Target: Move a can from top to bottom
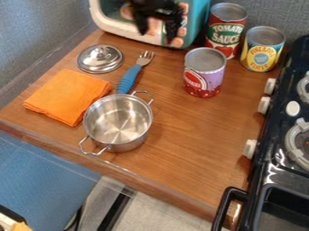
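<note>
**Cans at the far part of a wooden counter, with an open gripper overhead**

Three upright cans are being supported by the far part of the wooden counter (193,131), toward the right. In the foremost position, the purple-and-red can (205,72) is being presented with its side label facing outward. Its body is being encircled by a wrapper of pale purple above and deep red below, and a rounded red patch with pale lettering is being displayed on the left part of the label. Its flat, dull silver top is being bordered by a raised metal rim.

Behind it, the red can (226,29) is being marked by a broad green band and red fruit artwork near the base. Just beside that, the yellow can (263,48) is being distinguished by a round blue emblem. Both are likewise being capped by silver metal ends.

The black gripper (157,34) is being held over the front of a teal-and-cream appliance (199,13), left of the cans and well apart from the foremost one. Its fingers are being kept apart, with nothing visibly being gripped.

Nearer the front edge, a steel pot (118,119) is being flanked by a folded orange cloth (66,94). Behind these, a metal lid (100,58) and a blue-handled fork (129,77) are being supported by the wood.
</note>
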`<state>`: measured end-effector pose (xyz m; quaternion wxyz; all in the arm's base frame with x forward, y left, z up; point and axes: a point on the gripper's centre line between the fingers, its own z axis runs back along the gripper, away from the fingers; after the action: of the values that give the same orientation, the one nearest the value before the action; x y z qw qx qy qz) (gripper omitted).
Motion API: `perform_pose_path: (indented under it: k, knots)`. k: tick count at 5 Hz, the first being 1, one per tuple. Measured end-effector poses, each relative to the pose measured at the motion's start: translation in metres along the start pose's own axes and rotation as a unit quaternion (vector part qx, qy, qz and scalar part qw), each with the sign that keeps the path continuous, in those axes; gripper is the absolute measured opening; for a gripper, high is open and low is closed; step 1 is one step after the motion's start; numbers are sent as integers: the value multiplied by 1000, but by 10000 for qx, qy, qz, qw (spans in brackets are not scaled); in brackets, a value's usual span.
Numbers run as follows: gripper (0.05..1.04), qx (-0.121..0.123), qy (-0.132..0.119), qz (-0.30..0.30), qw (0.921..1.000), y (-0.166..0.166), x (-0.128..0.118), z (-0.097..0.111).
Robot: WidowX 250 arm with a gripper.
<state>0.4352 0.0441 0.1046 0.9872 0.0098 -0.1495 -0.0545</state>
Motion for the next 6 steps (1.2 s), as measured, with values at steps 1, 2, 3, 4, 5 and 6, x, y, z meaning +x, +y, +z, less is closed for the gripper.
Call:
perform_pose_path:
  k: [1,2,3,4,5,6]
  knots:
    - [1001,-90,-377,64,9992,-32,30,20]
    - [1001,-171,-238,197,9994,-50,35,8]
    - [1001,-87,-121,127,9998,-67,35,-3]
    - [1001,12,-89,153,9998,-71,34,-9]
    - [1001,148,85,153,9997,-71,28,-25]
    - [1001,218,124,162,9996,-73,25,-29]
